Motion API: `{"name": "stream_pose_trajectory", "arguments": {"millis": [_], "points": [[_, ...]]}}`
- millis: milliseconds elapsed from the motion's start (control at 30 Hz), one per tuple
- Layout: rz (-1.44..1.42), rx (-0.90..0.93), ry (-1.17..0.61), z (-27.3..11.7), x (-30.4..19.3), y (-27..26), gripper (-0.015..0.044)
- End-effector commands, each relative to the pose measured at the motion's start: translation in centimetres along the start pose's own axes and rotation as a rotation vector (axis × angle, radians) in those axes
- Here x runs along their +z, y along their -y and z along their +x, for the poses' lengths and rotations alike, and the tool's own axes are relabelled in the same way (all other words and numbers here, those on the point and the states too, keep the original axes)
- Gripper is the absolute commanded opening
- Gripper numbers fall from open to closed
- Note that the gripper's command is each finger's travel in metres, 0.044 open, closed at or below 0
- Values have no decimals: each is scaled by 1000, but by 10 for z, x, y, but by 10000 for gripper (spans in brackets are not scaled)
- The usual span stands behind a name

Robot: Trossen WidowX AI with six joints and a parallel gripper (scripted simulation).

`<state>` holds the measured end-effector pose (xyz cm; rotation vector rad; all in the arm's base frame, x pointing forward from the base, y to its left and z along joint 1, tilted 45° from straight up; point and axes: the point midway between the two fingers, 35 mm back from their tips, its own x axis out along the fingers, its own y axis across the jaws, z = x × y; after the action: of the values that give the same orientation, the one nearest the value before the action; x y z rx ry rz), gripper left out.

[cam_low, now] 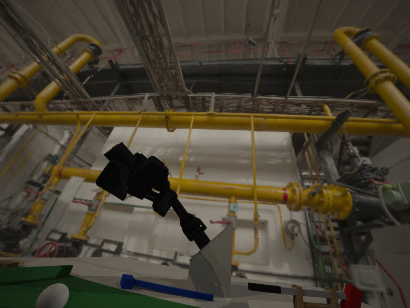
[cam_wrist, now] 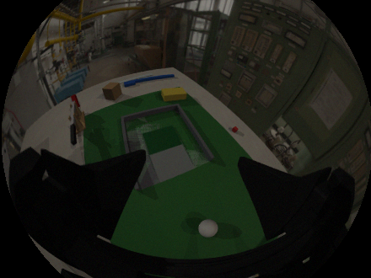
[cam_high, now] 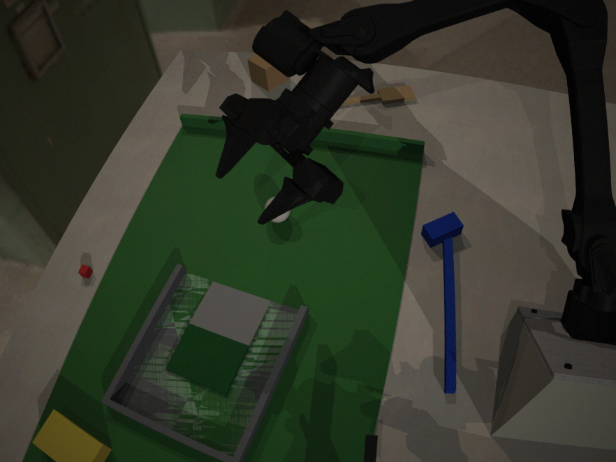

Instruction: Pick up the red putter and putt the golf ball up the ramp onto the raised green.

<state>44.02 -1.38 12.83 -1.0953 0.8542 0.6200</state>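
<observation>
My gripper [cam_high: 244, 192] [cam_wrist: 193, 158] is open and empty. It hangs over the far half of the green mat [cam_high: 348, 278] [cam_wrist: 163, 223], pointing down toward the ramp. The white golf ball [cam_high: 280, 216] [cam_low: 52, 296] [cam_wrist: 208, 228] rests on the mat just below and beside one fingertip, not touching it. The grey ramp [cam_high: 231, 312] [cam_wrist: 174, 159] leads up to the raised green [cam_high: 206, 359] [cam_wrist: 162, 138] inside a grey frame [cam_high: 278, 368]. The red putter lies off the mat's near right corner: its red head [cam_low: 351, 294] and black grip [cam_low: 264, 287] [cam_high: 370, 446] show, and it also shows in the wrist view [cam_wrist: 72, 122].
A blue putter [cam_high: 449, 308] [cam_low: 165, 287] lies right of the mat. A tan putter [cam_high: 392, 94] and a tan cube [cam_high: 266, 74] lie beyond the mat's far wall [cam_high: 368, 142]. There is also a small red cube [cam_high: 85, 271] [cam_wrist: 235, 129], a yellow block [cam_high: 64, 442] [cam_wrist: 174, 93] and the arm's base [cam_high: 537, 377] [cam_low: 211, 265].
</observation>
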Motion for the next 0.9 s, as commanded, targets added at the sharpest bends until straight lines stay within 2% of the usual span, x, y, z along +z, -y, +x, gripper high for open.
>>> {"name": "stream_pose_trajectory", "arguments": {"millis": [0, 300, 633, 867], "points": [[-48, 147, -65, 40, 21, -57, 440], [-227, 379, -249, 90, 46, -183, 440], [-578, 520, -564, 105, 23, -328, 440], [-605, 522, -586, 107, 22, -333, 440]]}}
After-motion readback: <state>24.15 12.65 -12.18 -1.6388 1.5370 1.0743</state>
